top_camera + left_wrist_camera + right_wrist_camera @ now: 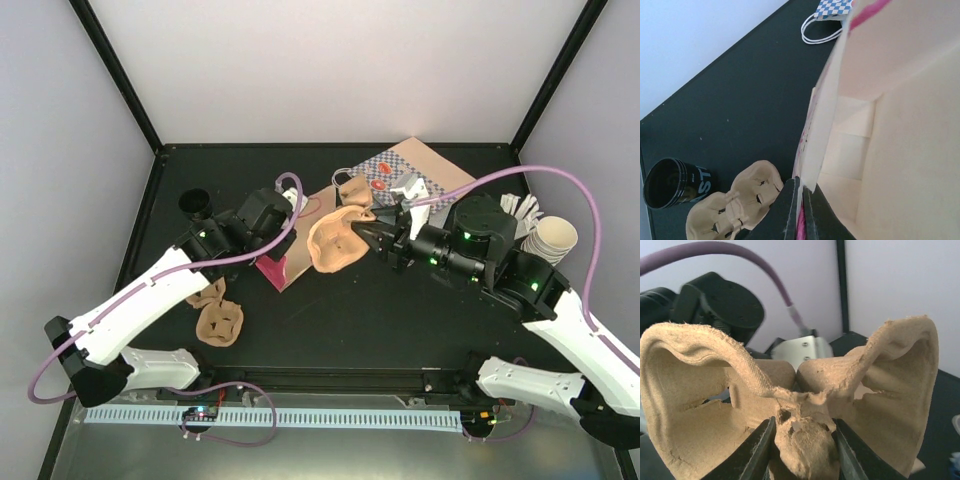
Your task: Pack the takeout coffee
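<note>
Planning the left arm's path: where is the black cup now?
In the top view, the black cup sits far left on the table, just beyond the left arm and the loose cardboard carrier.

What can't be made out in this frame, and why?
Left wrist view: the pink bag, pinched by the left gripper, runs off the frame; the black cup has its print partly turned away.
Right wrist view: the cup carrier clamped in the right gripper blocks what lies behind it in the lower middle.
Top view: the takeout coffee is not clearly seen; a white bit behind the left gripper is too small to tell.
</note>
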Robot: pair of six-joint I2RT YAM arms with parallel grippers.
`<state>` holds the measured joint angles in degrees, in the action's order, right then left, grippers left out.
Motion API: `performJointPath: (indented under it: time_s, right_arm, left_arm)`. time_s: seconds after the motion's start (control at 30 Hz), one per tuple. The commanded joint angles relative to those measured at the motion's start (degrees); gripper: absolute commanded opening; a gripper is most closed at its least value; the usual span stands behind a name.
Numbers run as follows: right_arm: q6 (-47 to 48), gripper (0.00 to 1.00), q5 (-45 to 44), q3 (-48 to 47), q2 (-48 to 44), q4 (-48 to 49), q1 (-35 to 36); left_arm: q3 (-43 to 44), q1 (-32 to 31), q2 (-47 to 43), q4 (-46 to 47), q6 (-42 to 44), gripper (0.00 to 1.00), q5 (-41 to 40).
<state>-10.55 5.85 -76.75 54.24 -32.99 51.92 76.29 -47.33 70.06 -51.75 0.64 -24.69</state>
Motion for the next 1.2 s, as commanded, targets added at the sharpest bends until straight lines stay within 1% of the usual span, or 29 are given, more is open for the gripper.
performJointPath:
  time_s: [0.0, 0.27, 0.43, 0.53, 0.8, 0.93, 1.03, 1.17]
  right_arm:
    - [-4.7, 0.31, 9.9, 2.4, 0.0, 7.0, -0.2]
    - [-10.5, 0.31, 15.1, 6.4, -0.5, 14.6, -0.3]
    - [-13.5, 0.3, 17.9, 9.0, 0.1, 19.5, -0.3]
    - [-13.8, 0.3, 18.3, 8.5, 0.8, 19.9, -0.4]
    - [-16.1, 0.29, 18.6, 8.4, -0.5, 21.9, -1.2]
    - [-19.2, 0.29, 22.9, 9.7, 0.7, 23.8, -1.2]
    - [-20.2, 0.29, 24.1, 10.4, 1.6, 22.7, -1.2]
    - [-20.5, 0.29, 22.9, 12.7, 1.0, 21.6, -1.2]
  left_arm:
    - [-0.4, -0.7, -2.6, 3.0, 0.9, 0.01, -1.6]
    - [-2.4, -0.8, -6.0, 5.5, 1.2, 0.01, 1.4]
    - [-3.8, -0.7, -8.9, 7.9, 2.2, 0.01, 6.8]
    - [-4.8, -0.7, -10.7, 9.5, 2.8, 0.02, 7.8]
    - [-5.7, -0.7, -12.1, 9.4, 2.7, 0.01, 9.0]
    - [-5.7, -0.8, -12.3, 9.8, 2.7, 0.01, 9.7]
    - [-5.2, -0.8, -12.3, 9.8, 2.5, 0.02, 10.0]
    - [-5.1, -0.8, -12.8, 9.9, 2.5, 0.02, 10.6]
